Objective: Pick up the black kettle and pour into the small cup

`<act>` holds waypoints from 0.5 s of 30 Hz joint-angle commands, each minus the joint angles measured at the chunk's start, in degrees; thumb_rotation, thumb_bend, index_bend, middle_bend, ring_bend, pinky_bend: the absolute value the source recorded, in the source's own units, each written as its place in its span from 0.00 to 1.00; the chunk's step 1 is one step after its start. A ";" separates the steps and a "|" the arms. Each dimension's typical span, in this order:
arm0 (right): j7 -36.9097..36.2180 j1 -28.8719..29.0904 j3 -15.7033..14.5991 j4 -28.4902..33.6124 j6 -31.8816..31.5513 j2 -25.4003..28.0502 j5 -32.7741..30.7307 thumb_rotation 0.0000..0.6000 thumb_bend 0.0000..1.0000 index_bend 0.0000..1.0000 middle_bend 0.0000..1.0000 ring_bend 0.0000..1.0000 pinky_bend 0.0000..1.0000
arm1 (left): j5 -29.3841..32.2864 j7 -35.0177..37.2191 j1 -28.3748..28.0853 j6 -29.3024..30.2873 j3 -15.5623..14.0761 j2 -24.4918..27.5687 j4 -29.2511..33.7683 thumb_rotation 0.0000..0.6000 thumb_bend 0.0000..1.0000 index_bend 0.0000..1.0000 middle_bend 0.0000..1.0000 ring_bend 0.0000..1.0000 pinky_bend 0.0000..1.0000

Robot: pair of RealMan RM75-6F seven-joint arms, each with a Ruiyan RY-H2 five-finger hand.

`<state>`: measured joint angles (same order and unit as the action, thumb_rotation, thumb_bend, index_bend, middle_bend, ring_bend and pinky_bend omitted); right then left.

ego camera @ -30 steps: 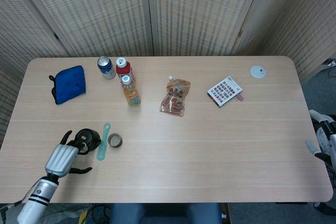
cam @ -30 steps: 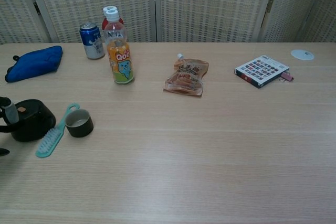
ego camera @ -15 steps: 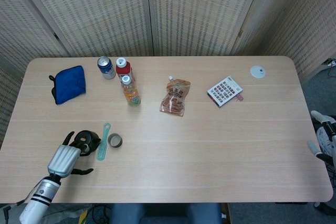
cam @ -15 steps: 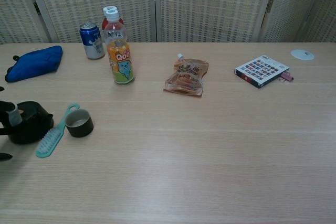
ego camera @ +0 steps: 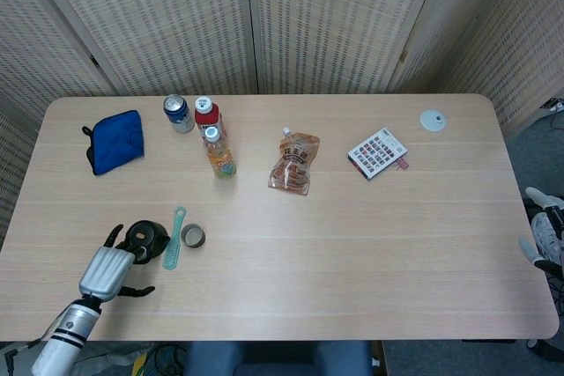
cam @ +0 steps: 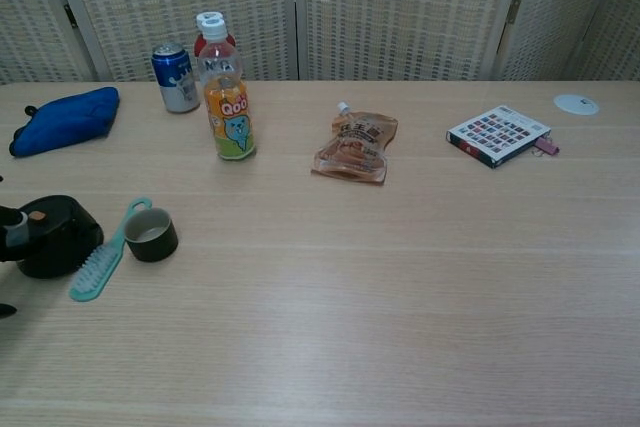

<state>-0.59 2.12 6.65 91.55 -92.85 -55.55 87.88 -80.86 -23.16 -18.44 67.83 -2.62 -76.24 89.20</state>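
Observation:
The black kettle (ego camera: 145, 237) (cam: 55, 237) stands near the table's front left corner. The small cup (ego camera: 193, 236) (cam: 152, 235) stands upright just right of it, with a teal brush (ego camera: 174, 238) lying between them. My left hand (ego camera: 107, 270) sits at the kettle's near left side, fingers spread and reaching around it. One fingertip (cam: 12, 219) touches the kettle's side at the chest view's left edge. No firm grip shows. My right hand (ego camera: 545, 233) hangs off the table's right edge, partly cut off, its fingers unclear.
Along the back left are a blue pouch (ego camera: 116, 141), a soda can (ego camera: 178, 113) and two bottles (ego camera: 216, 143). A snack pouch (ego camera: 295, 163) lies mid-table. A booklet (ego camera: 378, 152) and a white disc (ego camera: 433, 120) lie at the right.
My left hand has drawn back a little toward the table's front edge. The kettle has shifted only slightly. My right hand has barely moved at the right edge.

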 commanded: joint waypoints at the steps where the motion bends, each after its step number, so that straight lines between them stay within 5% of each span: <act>1: 0.00 -0.05 0.00 -0.03 -0.04 -0.02 -0.03 1.00 0.19 0.23 0.32 0.24 0.27 | 0.35 0.05 0.00 -0.42 -0.05 -0.06 -0.23 0.59 0.02 0.47 0.46 0.40 0.00; 15: -0.12 -0.20 0.03 -0.45 0.18 -0.32 -0.52 1.00 0.19 0.23 0.32 0.24 0.27 | 1.24 0.61 -0.07 -2.19 -0.36 -0.68 -1.16 0.59 0.02 0.52 0.52 0.44 0.00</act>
<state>-0.71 1.92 6.67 91.10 -92.68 -55.87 87.35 -79.72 -22.62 -18.48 65.78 -2.97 -76.92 88.02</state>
